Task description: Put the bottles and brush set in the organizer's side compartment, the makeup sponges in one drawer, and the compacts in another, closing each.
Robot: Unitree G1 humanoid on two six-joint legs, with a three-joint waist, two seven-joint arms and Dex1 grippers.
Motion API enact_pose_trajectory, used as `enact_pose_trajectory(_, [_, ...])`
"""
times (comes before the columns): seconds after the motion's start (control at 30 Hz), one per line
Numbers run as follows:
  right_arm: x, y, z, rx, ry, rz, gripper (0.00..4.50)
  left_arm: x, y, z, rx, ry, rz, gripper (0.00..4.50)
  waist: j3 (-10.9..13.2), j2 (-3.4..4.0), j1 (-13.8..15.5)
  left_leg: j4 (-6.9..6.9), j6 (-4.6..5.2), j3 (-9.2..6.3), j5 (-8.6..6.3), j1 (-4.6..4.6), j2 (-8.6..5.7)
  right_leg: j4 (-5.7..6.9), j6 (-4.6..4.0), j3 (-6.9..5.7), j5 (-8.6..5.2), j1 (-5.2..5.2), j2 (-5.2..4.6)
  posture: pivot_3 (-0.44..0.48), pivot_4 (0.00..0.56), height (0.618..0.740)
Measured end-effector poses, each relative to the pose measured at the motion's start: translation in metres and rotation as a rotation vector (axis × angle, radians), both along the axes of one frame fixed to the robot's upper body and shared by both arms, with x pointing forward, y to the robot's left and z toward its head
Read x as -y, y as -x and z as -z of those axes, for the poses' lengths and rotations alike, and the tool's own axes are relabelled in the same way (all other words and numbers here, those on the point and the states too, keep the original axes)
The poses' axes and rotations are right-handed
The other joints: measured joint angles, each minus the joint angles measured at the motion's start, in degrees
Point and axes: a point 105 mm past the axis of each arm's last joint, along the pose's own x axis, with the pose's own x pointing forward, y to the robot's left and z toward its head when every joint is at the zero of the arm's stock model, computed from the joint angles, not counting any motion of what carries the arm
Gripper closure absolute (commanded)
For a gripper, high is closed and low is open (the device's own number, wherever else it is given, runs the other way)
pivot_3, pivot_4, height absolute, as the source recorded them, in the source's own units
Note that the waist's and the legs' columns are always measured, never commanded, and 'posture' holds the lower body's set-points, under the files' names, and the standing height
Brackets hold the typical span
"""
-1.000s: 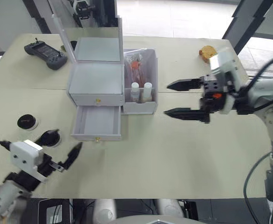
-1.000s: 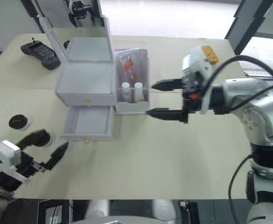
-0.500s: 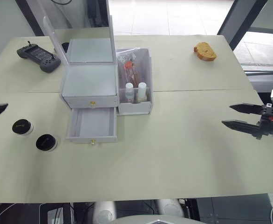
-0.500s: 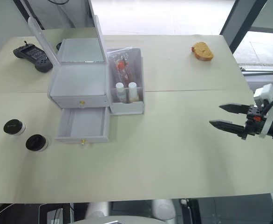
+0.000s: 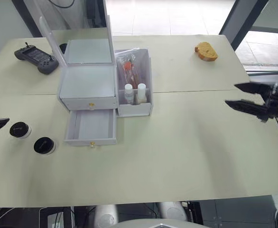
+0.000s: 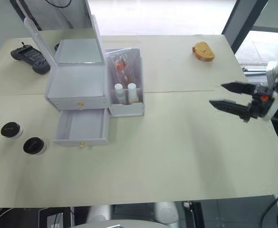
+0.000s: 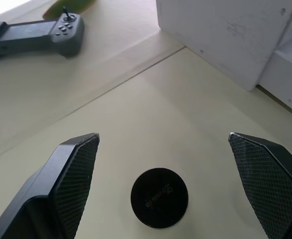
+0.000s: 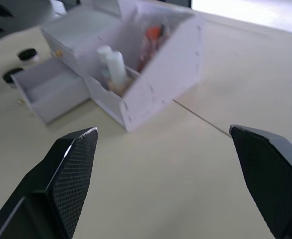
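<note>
The organizer (image 5: 89,85) is seen on the left half of the table (image 5: 177,152), mirror lid raised, upper drawer shut, lower drawer (image 5: 91,127) pulled out and seen bare inside. The bottles (image 5: 133,93) are stood upright, side by side, at the front of the side compartment (image 5: 135,85), and the brush set (image 5: 128,69) is propped behind them in the same bin. The compacts (image 5: 32,137) are laid on the table left of the open drawer, near each other but apart. The left gripper (image 7: 161,184) is held spread wide above one compact, nothing gripped. The right gripper (image 5: 241,96) is held over the table's right edge, well apart from the organizer, fingers parted wide and nothing held. A black controller (image 5: 36,51) is noted at the far left, an orange-brown lump (image 5: 206,51) at the far right.
</note>
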Motion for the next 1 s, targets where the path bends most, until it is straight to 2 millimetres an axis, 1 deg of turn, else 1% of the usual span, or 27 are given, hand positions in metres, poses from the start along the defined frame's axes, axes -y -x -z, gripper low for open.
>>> enact_pose_trajectory(0.07, [-0.029, 0.004, -0.008, 0.025, 0.039, -0.106, 0.00, 0.009, 0.013, 0.008, -0.043, 0.025, 0.038, 0.03, 0.0, -0.01, -0.3, -0.04, 0.00, -0.03, 0.00, -0.01, 0.02, 0.00, -0.05, -0.04, -0.05, -0.04, 0.00, 0.000, 0.150, 0.705])
enact_pose_trajectory(0.17, [-0.060, 0.003, -0.005, 0.037, 0.086, -0.208, 0.00, 0.020, 0.033, 0.020, -0.088, 0.079, 0.048, 0.03, 0.0, -0.09, -0.5, -0.03, 0.00, 0.00, 0.00, -0.11, 0.02, -0.01, -0.01, -0.04, -0.10, -0.09, -0.03, 0.000, 0.150, 0.705])
enact_pose_trajectory(0.27, [-0.079, -0.001, 0.000, 0.039, 0.152, -0.255, 0.00, 0.023, 0.050, 0.023, -0.073, 0.110, 0.003, 0.03, 0.0, -0.14, -0.4, 0.04, 0.00, -0.02, 0.00, -0.18, 0.02, -0.02, -0.02, -0.07, -0.10, -0.15, -0.04, 0.000, 0.150, 0.705])
enact_pose_trajectory(0.37, [-0.100, -0.006, 0.001, 0.110, 0.236, -0.285, 0.00, 0.028, 0.073, 0.031, -0.057, 0.147, -0.069, 0.03, 0.0, -0.17, -0.5, 0.05, 0.00, -0.03, 0.00, -0.16, 0.02, -0.02, -0.03, -0.08, -0.10, -0.15, -0.04, 0.000, 0.150, 0.705])
enact_pose_trajectory(0.47, [-0.118, 0.001, 0.006, 0.102, 0.270, -0.396, 0.00, 0.041, 0.087, 0.040, -0.062, 0.201, -0.120, 0.03, 0.0, -0.23, -0.4, 0.07, 0.00, -0.08, 0.00, -0.17, 0.01, -0.02, -0.02, -0.10, -0.11, -0.10, -0.04, 0.000, 0.150, 0.705])
enact_pose_trajectory(0.57, [-0.130, 0.005, 0.002, 0.100, 0.281, -0.467, 0.00, 0.052, 0.094, 0.048, -0.059, 0.224, -0.182, 0.03, 0.0, -0.24, 0.0, 0.20, 0.00, -0.07, 0.00, -0.20, 0.00, -0.03, -0.04, -0.09, -0.10, -0.08, -0.05, 0.000, 0.150, 0.705])
enact_pose_trajectory(0.63, [-0.133, 0.007, -0.003, 0.099, 0.287, -0.490, 0.00, 0.055, 0.093, 0.052, -0.051, 0.227, -0.228, 0.03, 0.0, -0.27, 0.4, 0.26, 0.00, -0.10, -0.01, -0.19, 0.00, -0.01, -0.04, -0.11, -0.09, -0.06, -0.03, 0.000, 0.150, 0.705])
enact_pose_trajectory(0.7, [-0.135, 0.006, -0.005, 0.108, 0.300, -0.499, 0.00, 0.055, 0.086, 0.056, -0.020, 0.236, -0.302, 0.03, 0.0, -0.26, 0.8, 0.33, 0.00, -0.11, -0.01, -0.17, 0.00, -0.02, -0.05, -0.11, -0.09, -0.01, -0.04, 0.000, 0.150, 0.705])
enact_pose_trajectory(0.8, [-0.143, 0.002, -0.003, 0.153, 0.310, -0.507, 0.00, 0.067, 0.071, 0.077, -0.052, 0.267, -0.341, 0.03, 0.0, -0.34, 0.9, 0.47, -0.01, -0.11, -0.01, -0.25, -0.01, -0.02, -0.05, -0.11, -0.07, 0.01, -0.04, 0.000, 0.150, 0.705])
enact_pose_trajectory(0.87, [-0.143, -0.001, -0.002, 0.161, 0.315, -0.494, 0.00, 0.075, 0.062, 0.088, -0.078, 0.266, -0.343, 0.03, -0.1, -0.39, 0.9, 0.48, -0.01, -0.15, -0.01, -0.29, -0.01, -0.01, -0.07, -0.13, -0.04, -0.01, -0.03, 0.000, 0.150, 0.705])
enact_pose_trajectory(0.93, [-0.143, -0.003, -0.002, 0.166, 0.321, -0.479, 0.00, 0.078, 0.053, 0.093, -0.086, 0.252, -0.358, 0.03, -0.1, -0.39, 0.9, 0.47, 0.00, -0.16, -0.01, -0.30, -0.01, 0.00, -0.08, -0.14, -0.02, -0.03, -0.02, 0.000, 0.150, 0.705])
enact_pose_trajectory(1.0, [-0.143, -0.003, -0.002, 0.170, 0.326, -0.473, 0.00, 0.081, 0.039, 0.092, -0.091, 0.228, -0.363, 0.03, -0.1, -0.39, 1.0, 0.48, 0.00, -0.20, -0.01, -0.31, 0.00, 0.02, -0.09, -0.15, -0.02, -0.04, 0.00, 0.000, 0.150, 0.705])
